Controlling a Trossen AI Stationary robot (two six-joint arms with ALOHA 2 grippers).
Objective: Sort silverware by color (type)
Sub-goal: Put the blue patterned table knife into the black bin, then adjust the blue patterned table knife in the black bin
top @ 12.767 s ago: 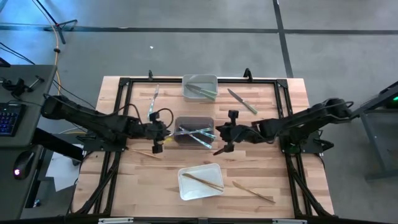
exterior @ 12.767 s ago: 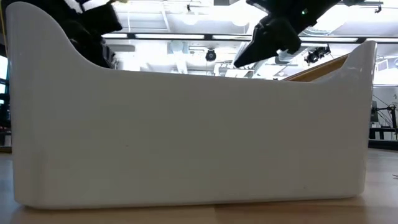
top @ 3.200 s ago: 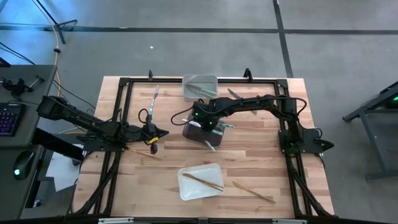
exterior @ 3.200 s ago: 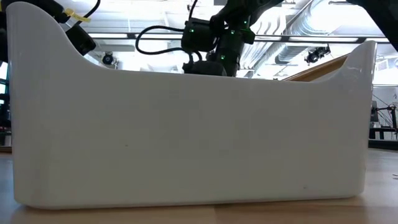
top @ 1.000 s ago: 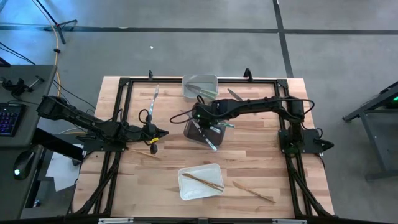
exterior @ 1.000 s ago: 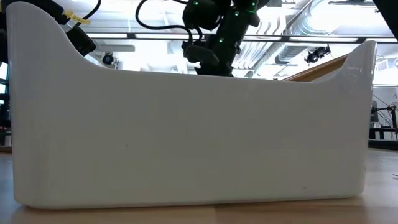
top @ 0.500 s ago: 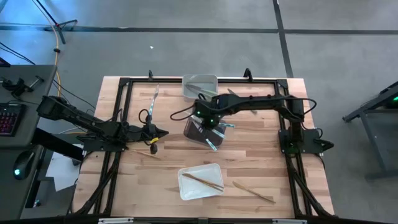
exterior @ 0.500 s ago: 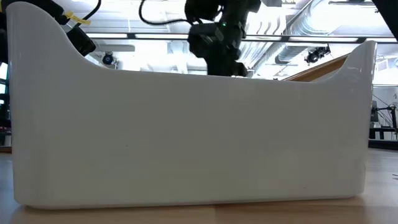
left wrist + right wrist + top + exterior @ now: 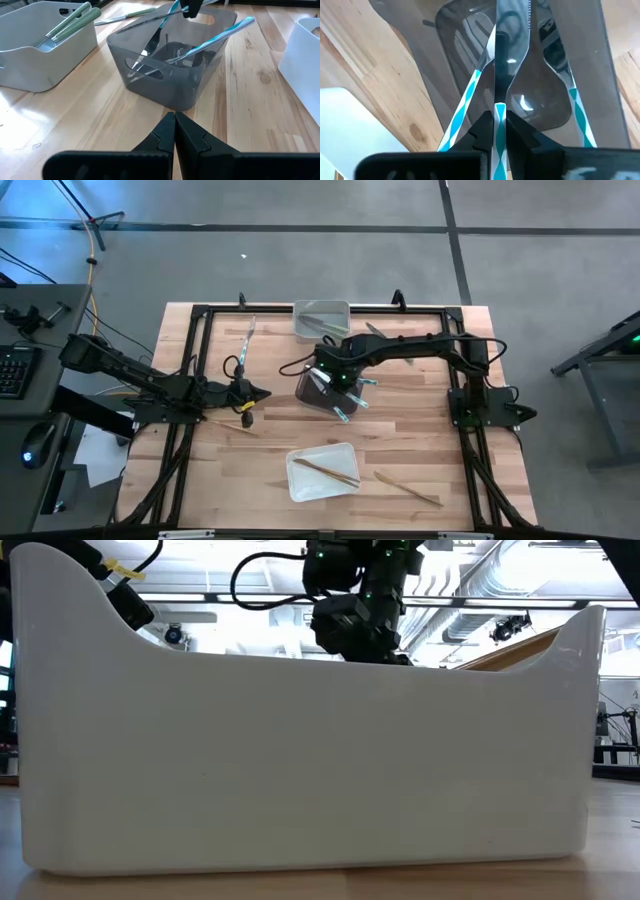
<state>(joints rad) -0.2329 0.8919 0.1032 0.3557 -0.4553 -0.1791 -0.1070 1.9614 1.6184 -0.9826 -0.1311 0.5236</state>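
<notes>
From above, the right gripper (image 9: 333, 376) hangs over the smoky transparent plastic bin (image 9: 305, 392) at the table's middle, where the teal-and-white striped silverware (image 9: 343, 411) leans over its rim. The left gripper (image 9: 258, 393) waits just left of the smoky bin. Olive-handled pieces lie in the pale grey bin (image 9: 322, 307) at the far edge; a tan wooden piece (image 9: 408, 488) lies near the front edge beside the white bin (image 9: 297, 483).

The low view shows mostly that white bin's wall.

The left wrist view shows its jaws pressed together, empty.

In the right wrist view the jaws pinch a striped handle (image 9: 498, 131), blade down. These utensils look light, stiff and slick; the flat handle, near its end, seems the best hold.
</notes>
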